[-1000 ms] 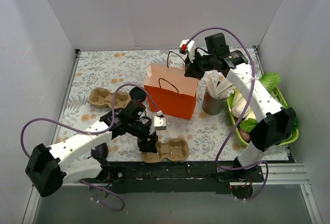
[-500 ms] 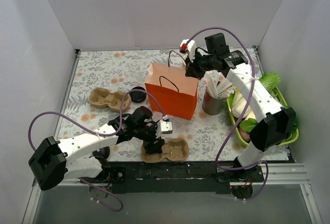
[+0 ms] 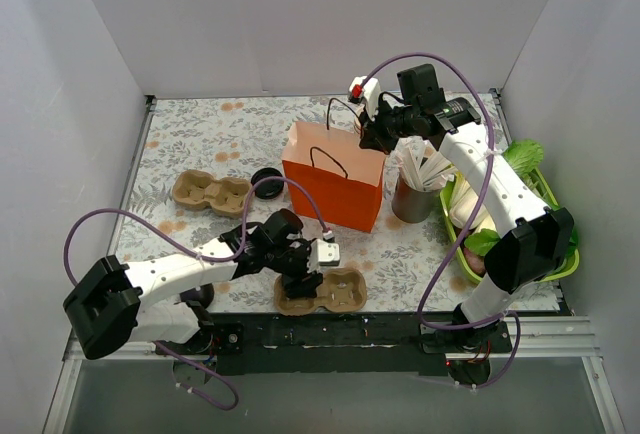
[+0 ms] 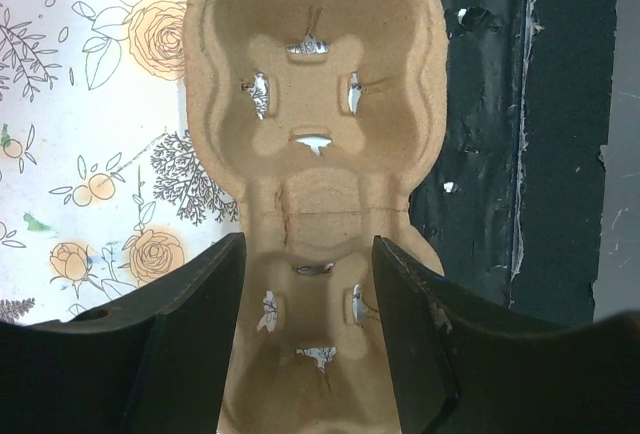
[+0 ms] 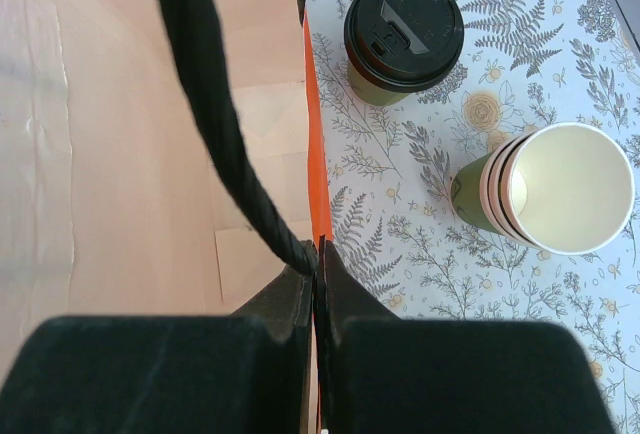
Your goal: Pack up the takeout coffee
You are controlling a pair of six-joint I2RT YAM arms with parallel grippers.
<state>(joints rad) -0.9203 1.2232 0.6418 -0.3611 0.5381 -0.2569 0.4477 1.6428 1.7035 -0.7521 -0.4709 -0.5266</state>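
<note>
The takeout coffee is standing on the floral tablecloth beside the orange bag.
The right gripper is pinching the bag's rim; the left gripper, jaws spread, is straddling a cardboard carrier before the bag; 3 white walls are surrounding.

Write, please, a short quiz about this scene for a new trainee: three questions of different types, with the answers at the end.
1. True or false: the lidded coffee cup already stands inside the orange bag.
2. Choose one. The shut right claw pinches: A) the coffee cup, B) the bag's rim, C) nothing.
3. Fill in: the open left claw straddles one pocket of the cardboard ____ at the table's near edge.

Key
1. False: it stands on the table beside the bag.
2. B.
3. cup carrier.
</note>
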